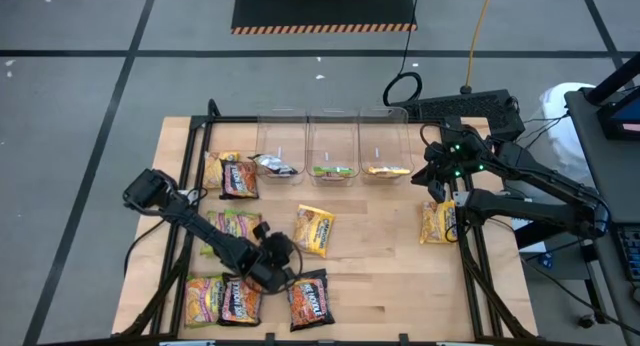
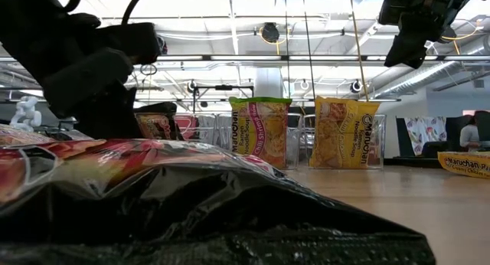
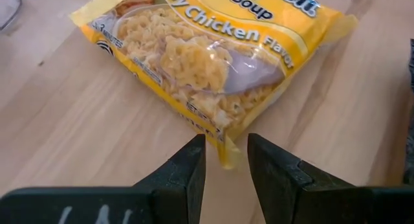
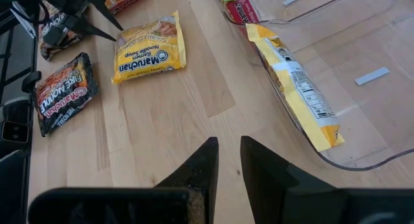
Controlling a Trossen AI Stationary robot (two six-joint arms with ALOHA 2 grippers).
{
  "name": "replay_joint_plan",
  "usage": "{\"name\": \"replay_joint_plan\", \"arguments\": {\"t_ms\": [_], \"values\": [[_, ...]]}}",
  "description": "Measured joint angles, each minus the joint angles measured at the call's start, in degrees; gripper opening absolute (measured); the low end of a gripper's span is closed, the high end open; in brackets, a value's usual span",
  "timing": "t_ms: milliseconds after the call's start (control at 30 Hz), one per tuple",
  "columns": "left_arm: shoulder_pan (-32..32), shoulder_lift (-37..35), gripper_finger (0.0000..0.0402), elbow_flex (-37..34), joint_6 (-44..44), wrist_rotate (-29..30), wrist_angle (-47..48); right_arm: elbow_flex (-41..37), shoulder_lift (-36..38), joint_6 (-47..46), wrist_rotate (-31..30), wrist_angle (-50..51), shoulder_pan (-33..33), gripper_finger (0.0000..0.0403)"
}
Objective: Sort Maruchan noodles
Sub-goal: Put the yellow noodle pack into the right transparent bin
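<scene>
A: Where is the left gripper (image 3: 226, 166)?

B: Low over the table's middle, the arm stretched from the left side. Its fingers (image 3: 184, 175) stand a little apart, holding nothing, their tips at a corner of the yellow chicken packet (image 1: 314, 230).

A: How does this packet lie?

B: Flat on the wood, a little turned, long axis running from the gripper toward the three clear bins (image 1: 332, 146).

A: What is around?

B: A black packet (image 1: 308, 298) near the front edge, more packets to the left. The right gripper (image 4: 229, 162) hovers by the bins, fingers narrowly parted, empty.
</scene>
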State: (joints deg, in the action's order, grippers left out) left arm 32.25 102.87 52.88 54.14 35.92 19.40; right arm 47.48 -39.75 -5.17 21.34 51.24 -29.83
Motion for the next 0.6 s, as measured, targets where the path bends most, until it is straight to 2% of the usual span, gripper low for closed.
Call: {"name": "replay_joint_plan", "arguments": {"t_ms": [300, 600], "values": [[-2.03, 0.00, 0.0122, 0.00, -0.25, -0.12, 0.02, 0.00, 0.00, 0.06, 0.00, 0.01, -0.01, 0.0059], [-3.02, 0.00, 0.0122, 0.00, -1.03, -3.00, 0.04, 0.00, 0.00, 0.07, 0.00, 0.00, -0.01, 0.0059]]}}
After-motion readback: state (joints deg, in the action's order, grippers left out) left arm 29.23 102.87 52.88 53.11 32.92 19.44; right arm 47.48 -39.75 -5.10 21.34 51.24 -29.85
